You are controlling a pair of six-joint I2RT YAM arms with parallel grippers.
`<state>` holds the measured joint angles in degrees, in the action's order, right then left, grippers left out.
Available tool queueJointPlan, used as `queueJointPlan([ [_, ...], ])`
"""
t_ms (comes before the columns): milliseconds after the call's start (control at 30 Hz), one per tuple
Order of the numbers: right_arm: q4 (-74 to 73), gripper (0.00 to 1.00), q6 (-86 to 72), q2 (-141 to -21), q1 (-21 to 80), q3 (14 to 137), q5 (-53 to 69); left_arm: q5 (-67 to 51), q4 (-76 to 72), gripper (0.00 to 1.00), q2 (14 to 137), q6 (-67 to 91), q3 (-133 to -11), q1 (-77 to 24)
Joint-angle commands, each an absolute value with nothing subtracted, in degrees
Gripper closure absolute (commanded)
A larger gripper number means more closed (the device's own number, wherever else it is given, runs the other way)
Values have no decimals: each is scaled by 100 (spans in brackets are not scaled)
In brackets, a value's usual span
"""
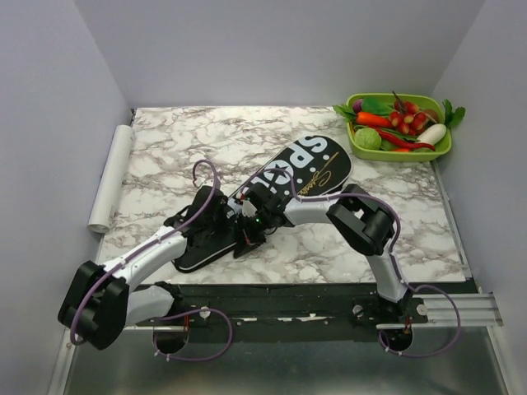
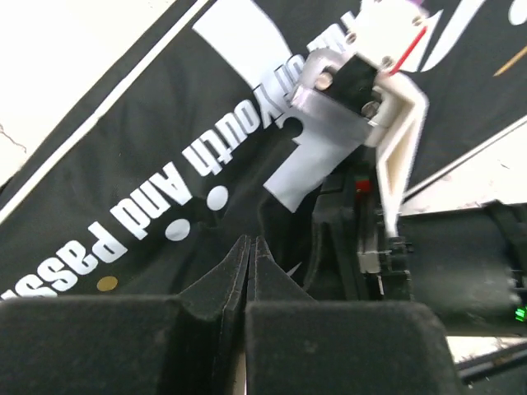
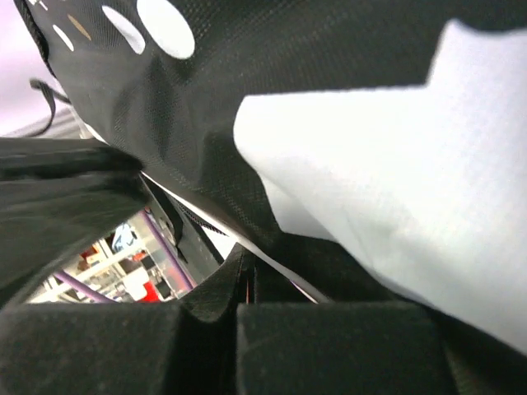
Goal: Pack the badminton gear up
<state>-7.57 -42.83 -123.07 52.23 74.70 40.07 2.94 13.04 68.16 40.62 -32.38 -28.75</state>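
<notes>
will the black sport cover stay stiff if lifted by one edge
Probably floppy: the cover is fabric that creases and sags in the right wrist view. Likely light, being thin cloth, and its coarse weave should not be slippery.

Both the left arm (image 1: 144, 255) and the right arm (image 1: 311, 210) had white links and thick black joint housings. A thin purple cable (image 1: 216, 185) looped along each arm. One wrist carried a white housing (image 2: 403, 132), a silver bracket (image 2: 329, 103) with small screws, and a red wire (image 2: 408, 51). The left end effector (image 2: 249, 247) had matte black fingers.
</notes>
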Motion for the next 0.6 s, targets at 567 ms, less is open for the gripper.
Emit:
queueJointPlan([
  [567,37,99,-3675,-11064,3640,4419,3332,396,2523,93,5976,4333,-3569,-3287],
])
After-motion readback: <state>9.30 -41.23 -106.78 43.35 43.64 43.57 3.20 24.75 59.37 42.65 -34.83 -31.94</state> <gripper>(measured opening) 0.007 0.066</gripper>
